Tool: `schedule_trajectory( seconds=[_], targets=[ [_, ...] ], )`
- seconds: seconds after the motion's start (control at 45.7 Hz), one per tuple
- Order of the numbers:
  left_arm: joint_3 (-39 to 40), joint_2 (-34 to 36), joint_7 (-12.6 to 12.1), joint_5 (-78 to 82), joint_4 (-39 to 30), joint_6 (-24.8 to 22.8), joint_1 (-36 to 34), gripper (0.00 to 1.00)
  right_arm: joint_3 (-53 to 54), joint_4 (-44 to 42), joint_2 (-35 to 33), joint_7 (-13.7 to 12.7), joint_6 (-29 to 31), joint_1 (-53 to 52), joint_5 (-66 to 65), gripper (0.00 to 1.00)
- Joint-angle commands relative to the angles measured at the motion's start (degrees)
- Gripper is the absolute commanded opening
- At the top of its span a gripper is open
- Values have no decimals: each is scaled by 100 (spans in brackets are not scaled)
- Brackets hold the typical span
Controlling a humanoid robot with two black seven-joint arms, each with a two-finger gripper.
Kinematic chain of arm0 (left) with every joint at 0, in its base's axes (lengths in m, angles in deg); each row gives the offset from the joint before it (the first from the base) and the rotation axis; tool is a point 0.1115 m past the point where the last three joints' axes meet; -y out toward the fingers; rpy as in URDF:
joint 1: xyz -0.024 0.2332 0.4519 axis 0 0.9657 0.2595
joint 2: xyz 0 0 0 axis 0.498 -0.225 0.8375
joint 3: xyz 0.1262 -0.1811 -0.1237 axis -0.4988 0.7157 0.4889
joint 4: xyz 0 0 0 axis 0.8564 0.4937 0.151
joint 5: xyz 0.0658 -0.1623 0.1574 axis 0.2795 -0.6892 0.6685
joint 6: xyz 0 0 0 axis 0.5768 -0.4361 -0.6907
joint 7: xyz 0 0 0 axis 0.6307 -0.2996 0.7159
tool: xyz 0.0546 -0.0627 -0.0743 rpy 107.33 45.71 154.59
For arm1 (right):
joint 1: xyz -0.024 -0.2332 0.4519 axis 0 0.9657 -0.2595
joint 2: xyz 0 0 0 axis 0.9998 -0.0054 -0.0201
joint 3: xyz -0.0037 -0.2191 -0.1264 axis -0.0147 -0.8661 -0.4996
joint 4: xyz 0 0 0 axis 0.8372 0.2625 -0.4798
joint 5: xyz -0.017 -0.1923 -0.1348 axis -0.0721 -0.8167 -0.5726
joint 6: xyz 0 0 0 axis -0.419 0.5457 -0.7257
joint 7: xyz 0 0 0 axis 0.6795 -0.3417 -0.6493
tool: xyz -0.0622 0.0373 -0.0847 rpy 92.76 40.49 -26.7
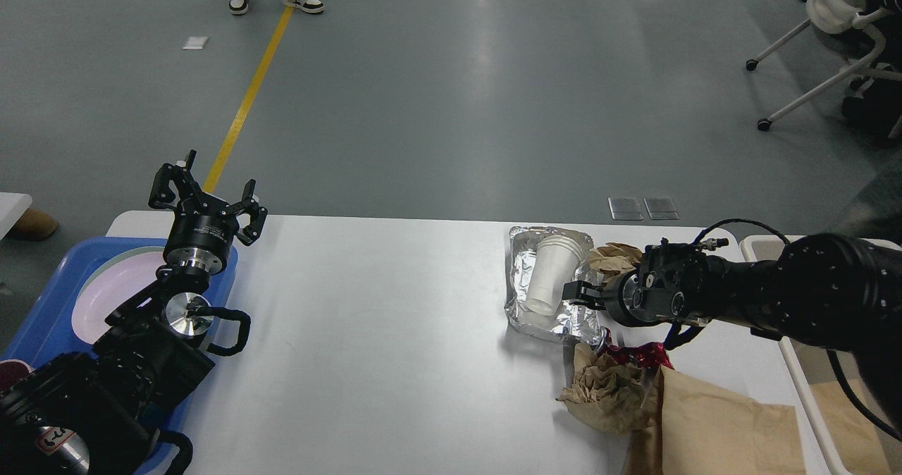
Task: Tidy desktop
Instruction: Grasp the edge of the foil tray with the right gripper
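The white desktop [380, 334] spans the view. On its right part lies a crumpled foil tray [523, 304] holding a stack of white paper cups [553, 274] on their side. My right gripper [574, 294] comes in from the right and sits at the foil tray's right edge, next to the cups; its fingers are dark and I cannot tell them apart. My left gripper [208, 187] is open and empty, raised over the far right corner of the blue tray [56, 306].
Crumpled brown paper [614, 256] lies behind my right gripper. More crumpled paper [604, 390], a red shiny wrapper [634, 354] and a brown paper bag [712, 426] lie in front. A beige bin [807, 390] stands at the right edge. Plates [106, 292] sit in the blue tray.
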Motion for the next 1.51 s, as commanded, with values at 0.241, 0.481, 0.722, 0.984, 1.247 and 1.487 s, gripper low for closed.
schedule_trajectory(
  seconds=[0.241,0.481,0.722,0.984,1.247,1.487],
  targets=[
    [0,-7,0,0,0,0,0,97,-30,-202,117,-1,-33,206,-80,33],
    [0,1,0,0,0,0,0,96,14,-211,117,-1,-191,250,-62,12],
    [0,-7,0,0,0,0,0,97,14,-141,125,8,-420,179,-62,0],
    [0,1,0,0,0,0,0,96,23,-88,134,35,-420,127,-62,0],
    [0,1,0,0,0,0,0,97,243,299,196,52,-420,-189,-62,0],
    [0,1,0,0,0,0,0,97,383,1124,-269,61,-402,-1023,-62,0]
  ],
)
